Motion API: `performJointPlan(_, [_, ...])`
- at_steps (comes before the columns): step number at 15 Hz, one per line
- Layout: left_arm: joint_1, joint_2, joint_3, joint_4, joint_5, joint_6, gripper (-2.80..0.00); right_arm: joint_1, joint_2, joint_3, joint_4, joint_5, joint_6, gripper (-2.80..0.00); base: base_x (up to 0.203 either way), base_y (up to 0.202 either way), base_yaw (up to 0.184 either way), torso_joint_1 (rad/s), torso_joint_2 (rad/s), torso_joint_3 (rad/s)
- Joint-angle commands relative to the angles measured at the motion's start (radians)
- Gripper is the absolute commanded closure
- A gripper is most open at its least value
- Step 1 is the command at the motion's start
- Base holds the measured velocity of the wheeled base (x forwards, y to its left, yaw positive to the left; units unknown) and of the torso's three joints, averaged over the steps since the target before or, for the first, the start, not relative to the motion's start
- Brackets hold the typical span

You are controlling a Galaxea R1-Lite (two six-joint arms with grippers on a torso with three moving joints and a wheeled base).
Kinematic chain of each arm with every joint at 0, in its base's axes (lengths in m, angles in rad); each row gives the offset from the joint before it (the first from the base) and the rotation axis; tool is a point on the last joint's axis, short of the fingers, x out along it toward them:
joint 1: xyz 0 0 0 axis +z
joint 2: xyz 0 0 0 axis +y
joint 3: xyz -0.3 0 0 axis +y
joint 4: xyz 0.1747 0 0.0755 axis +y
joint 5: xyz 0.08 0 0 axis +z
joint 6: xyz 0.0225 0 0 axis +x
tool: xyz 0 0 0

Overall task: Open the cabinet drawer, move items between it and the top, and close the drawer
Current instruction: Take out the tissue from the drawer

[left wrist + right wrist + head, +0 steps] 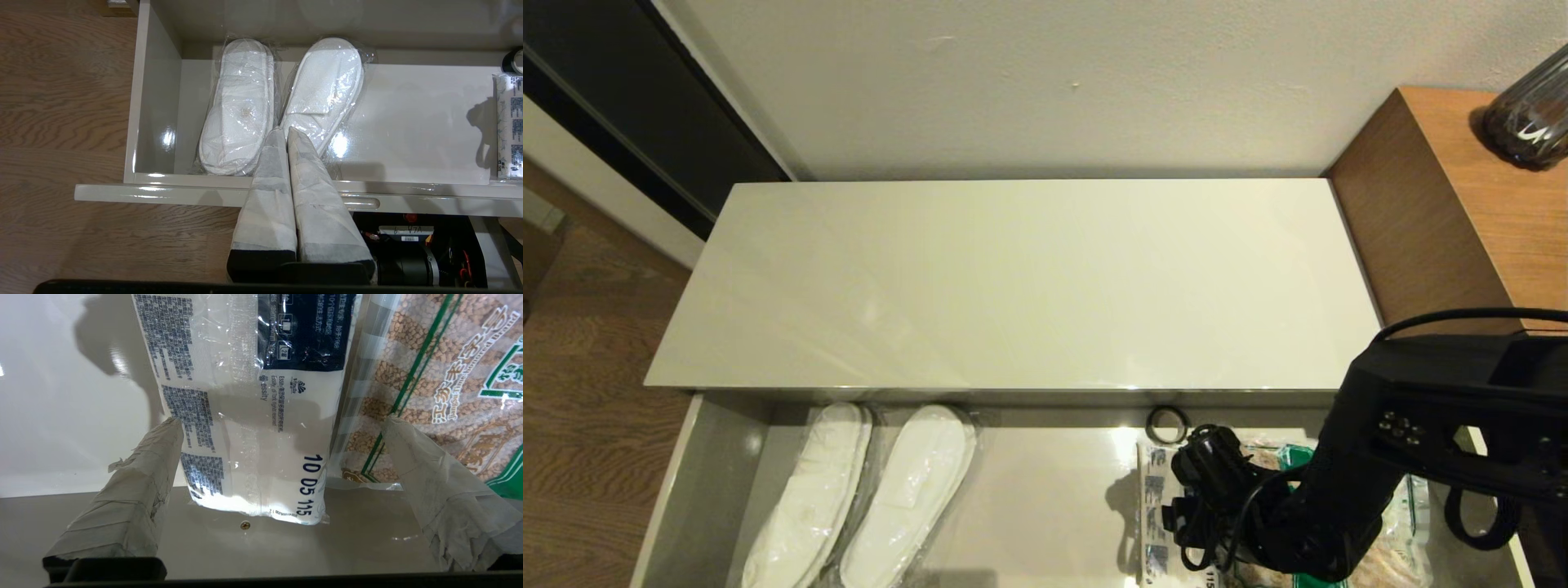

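Note:
The cabinet drawer [678, 490] stands pulled out below the bare cream-white top [1029, 278]. At the drawer's right end lie the white packet with blue print [1153, 498] and, beside it, the clear packet with green label and tan contents [1409, 523]. My right arm reaches down over them. In the right wrist view my right gripper [282, 420] is open. One fingertip is beside the white packet [253, 416]; the other is over the clear packet [441, 375]. My left gripper [284, 130] is shut and empty, above the drawer's front edge [163, 192].
A pair of white slippers in clear plastic [866, 490] fills the drawer's left part. A small black ring [1166, 425] lies at the drawer's back near the packets. A taller brown wood-grain surface [1462, 204] with a dark glass vessel [1531, 122] stands to the right.

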Motion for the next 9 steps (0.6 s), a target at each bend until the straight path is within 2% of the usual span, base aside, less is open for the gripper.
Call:
performJointPlan(1, [-0.001, 0.0, 0.0, 0.002, -0.001, 0.0, 0.0, 0.0, 0.012, -0.004, -0.003, -0.004, 0.002, -2.8, 0.0, 0.0, 0.0, 0.0, 0.0, 0.0])
performJointPlan(4, [-0.019, 0.0, 0.0, 0.002, 0.0, 0.0, 0.0, 0.002, 0.013, -0.006, -0.003, -0.004, 0.001, -2.8, 0.0, 0.0, 0.0, 0.0, 0.0, 0.0])
performJointPlan(9, [-0.001, 0.0, 0.0, 0.003, -0.001, 0.0, 0.0, 0.002, 0.016, -0.021, -0.002, -0.005, -0.01, -2.8, 0.0, 0.0, 0.0, 0.0, 0.0, 0.0])
